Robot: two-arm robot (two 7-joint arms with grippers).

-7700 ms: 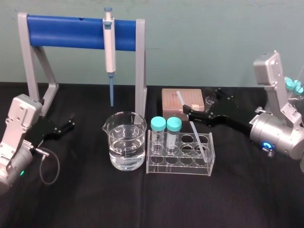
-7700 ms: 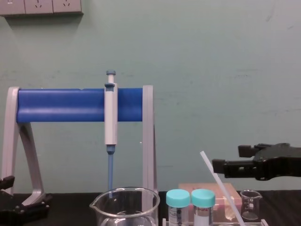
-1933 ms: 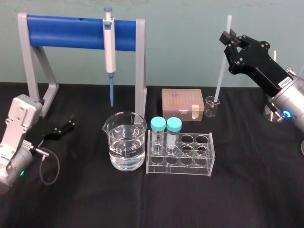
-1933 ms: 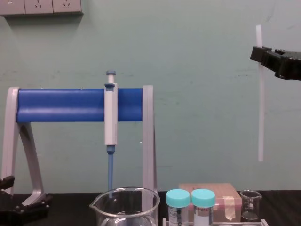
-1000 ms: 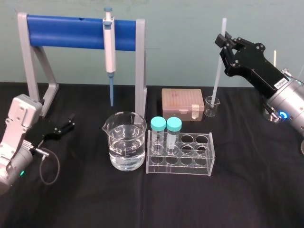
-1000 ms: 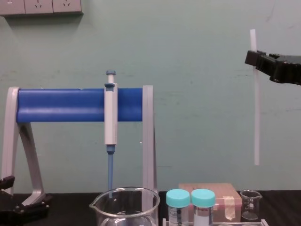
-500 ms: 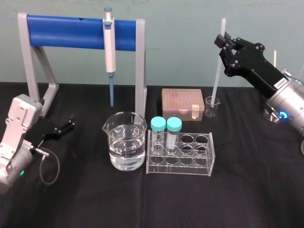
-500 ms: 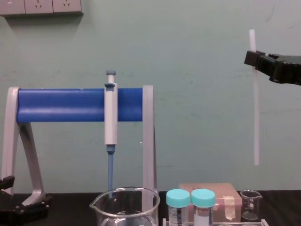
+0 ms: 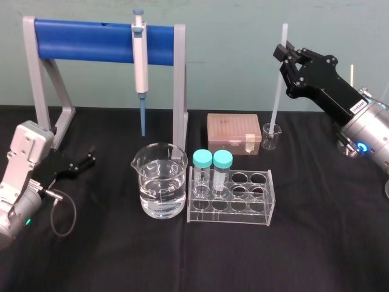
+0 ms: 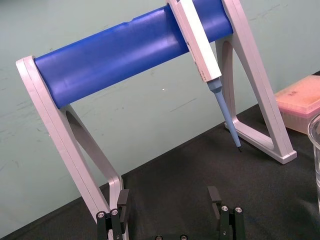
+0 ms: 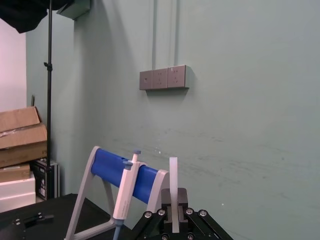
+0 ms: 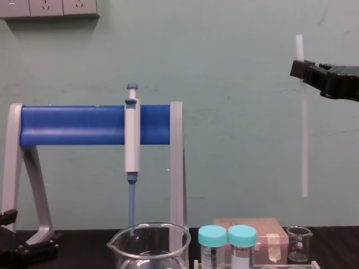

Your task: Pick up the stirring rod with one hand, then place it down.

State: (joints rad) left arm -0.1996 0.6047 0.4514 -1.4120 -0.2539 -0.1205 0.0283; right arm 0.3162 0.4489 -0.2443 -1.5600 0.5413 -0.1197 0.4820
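Stirring rod (image 9: 277, 91) has risen, gripped by right end effector (image 9: 283, 56); left end effector (image 9: 91, 156) released

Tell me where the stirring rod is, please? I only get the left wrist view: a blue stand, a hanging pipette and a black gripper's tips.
Observer: The right gripper holds the stirring rod in the air, pinched near its top.
Operator: Is it upright?
Observer: Almost. The chest view shows it hanging near vertical, its lower end well above the small beaker.
Operator: And the arm I'm looking from?
Observer: In the head view its left gripper is open and parked at far left, away from the rod.
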